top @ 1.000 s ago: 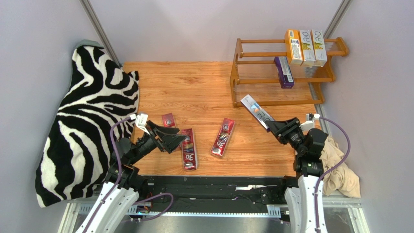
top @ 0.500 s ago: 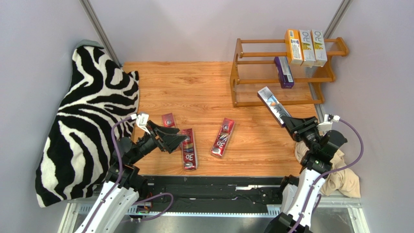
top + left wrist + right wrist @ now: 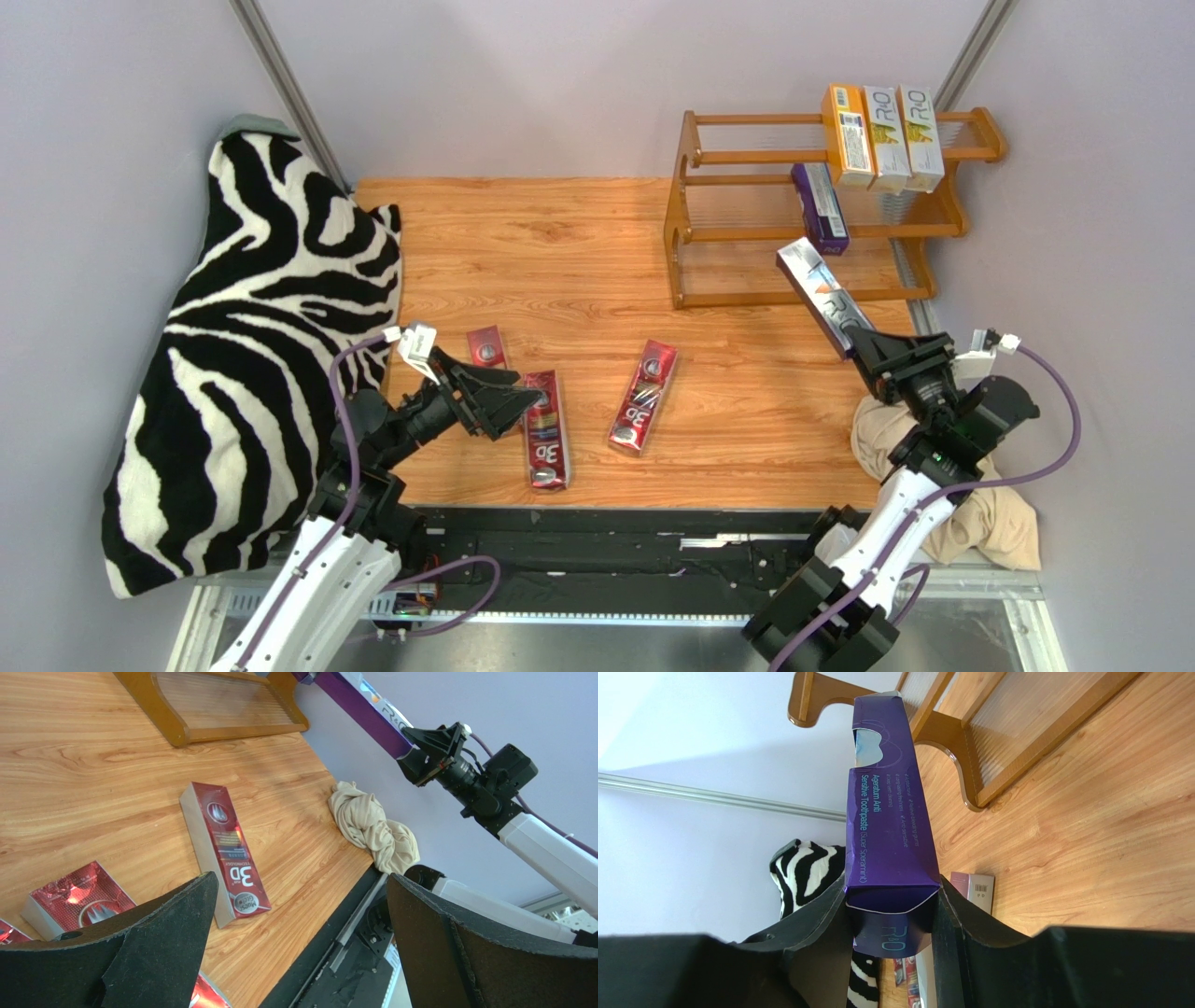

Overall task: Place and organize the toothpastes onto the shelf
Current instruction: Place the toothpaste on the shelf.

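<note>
Toothpastes, one in hand: the right claw (image 3: pixel 892 927) is clamped on the near end of a purple carton (image 3: pixel 889 812), jaws pinching its two long sides. The card looks slightly squashed there. The carton juts forward and up from the claw. Its far end is near the front of the shelf (image 3: pixel 683 210), not yet on a tier.

Beyond that tip a second purple carton (image 3: pixel 819 207) lies on the middle tier, and three light cartons (image 3: pixel 884 136) stand on the top tier.

The left claw (image 3: pixel 298 889) is spread wide and empty above the worktop (image 3: pixel 561 252), with red cartons (image 3: pixel 546 427) just ahead and below.

Risks, as judged:
- End-grip makes a long lever, so a brush against a side panel or rod could twist the carton in the jaws or pull it free.
- Pushing in crooked could shove the shelved purple carton askew.
- A corner could dip between the thin rods and leave the carton tilted.
</note>
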`<control>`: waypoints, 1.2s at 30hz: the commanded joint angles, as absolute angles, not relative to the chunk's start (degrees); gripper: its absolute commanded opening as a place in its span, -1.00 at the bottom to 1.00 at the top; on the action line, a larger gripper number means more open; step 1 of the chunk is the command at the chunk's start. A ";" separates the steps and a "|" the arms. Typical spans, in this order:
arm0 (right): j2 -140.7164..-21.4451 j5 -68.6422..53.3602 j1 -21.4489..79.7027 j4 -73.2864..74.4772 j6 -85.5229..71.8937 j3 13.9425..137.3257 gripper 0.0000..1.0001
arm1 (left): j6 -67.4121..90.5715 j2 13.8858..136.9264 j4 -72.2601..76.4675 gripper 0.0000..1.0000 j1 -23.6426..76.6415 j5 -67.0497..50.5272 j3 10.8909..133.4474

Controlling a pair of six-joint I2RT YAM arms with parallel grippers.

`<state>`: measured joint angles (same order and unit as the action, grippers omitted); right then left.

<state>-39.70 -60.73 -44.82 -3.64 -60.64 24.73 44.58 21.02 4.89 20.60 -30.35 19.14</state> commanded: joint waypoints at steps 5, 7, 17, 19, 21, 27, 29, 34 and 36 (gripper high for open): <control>-41.22 -63.90 -50.09 -7.65 -62.31 28.83 -0.79 | 42.19 20.92 4.83 0.97 20.57 -30.67 18.81; -41.66 -63.81 -51.15 -8.61 -62.84 28.83 -0.79 | 41.92 20.83 4.40 0.97 20.57 -30.50 18.90; -46.58 -63.98 -53.70 -11.33 -65.56 31.64 -0.80 | 39.03 21.97 2.47 0.96 20.57 -29.71 19.95; -48.42 -65.39 -53.70 -16.50 -69.67 31.90 -0.80 | 39.02 22.32 2.81 0.96 20.57 -29.27 19.78; -49.13 -65.30 -53.79 -20.63 -72.23 31.82 -0.80 | 38.24 22.76 3.78 0.95 20.57 -29.27 19.77; -49.13 -63.63 -54.14 -12.16 -68.04 36.91 -0.81 | 35.77 24.43 2.37 0.95 20.57 -27.95 21.53; -49.39 -63.81 -54.14 -10.38 -65.76 37.18 -0.81 | 35.69 23.74 2.73 0.96 23.01 -26.38 21.10; -49.39 -62.05 -55.28 -2.38 -59.34 38.58 -0.81 | 34.37 22.68 1.14 0.96 26.01 -23.65 20.65; -50.27 -62.22 -55.28 -0.45 -57.67 39.02 -0.81 | 34.28 22.41 0.88 0.96 26.45 -23.38 20.66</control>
